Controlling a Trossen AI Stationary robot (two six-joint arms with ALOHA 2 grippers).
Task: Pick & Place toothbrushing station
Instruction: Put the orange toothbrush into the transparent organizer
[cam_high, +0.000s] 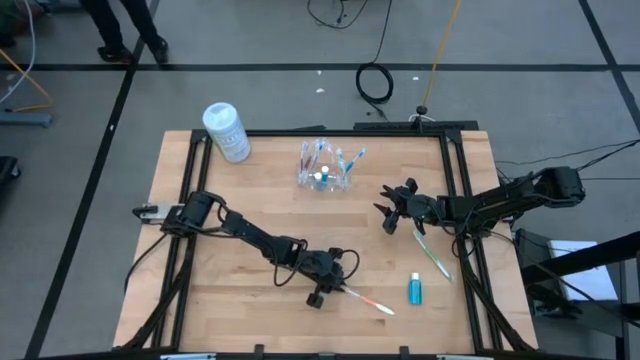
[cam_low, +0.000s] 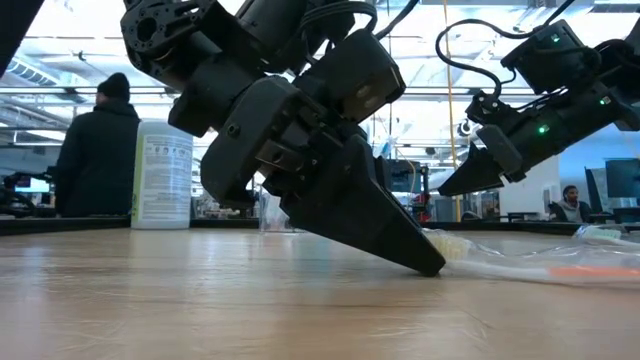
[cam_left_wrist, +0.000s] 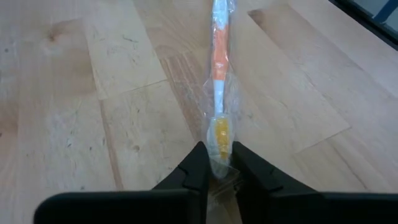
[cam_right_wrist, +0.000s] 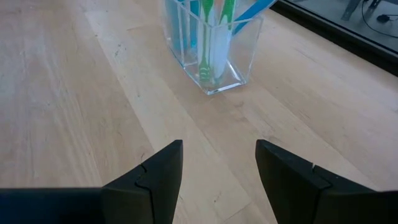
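standing ahead of the open right pincer, apart: toothbrushing station

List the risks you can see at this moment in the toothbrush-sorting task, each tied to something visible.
1. The left hand pinches only the tip of the wrapped toothbrush, which lies flat on the table. The slick wrapper may slip free when lifted.
2. The holder is already crowded with brushes, so another could catch on them or tip it.
3. The right hand hangs open, facing the holder, and might cross the left arm's path.
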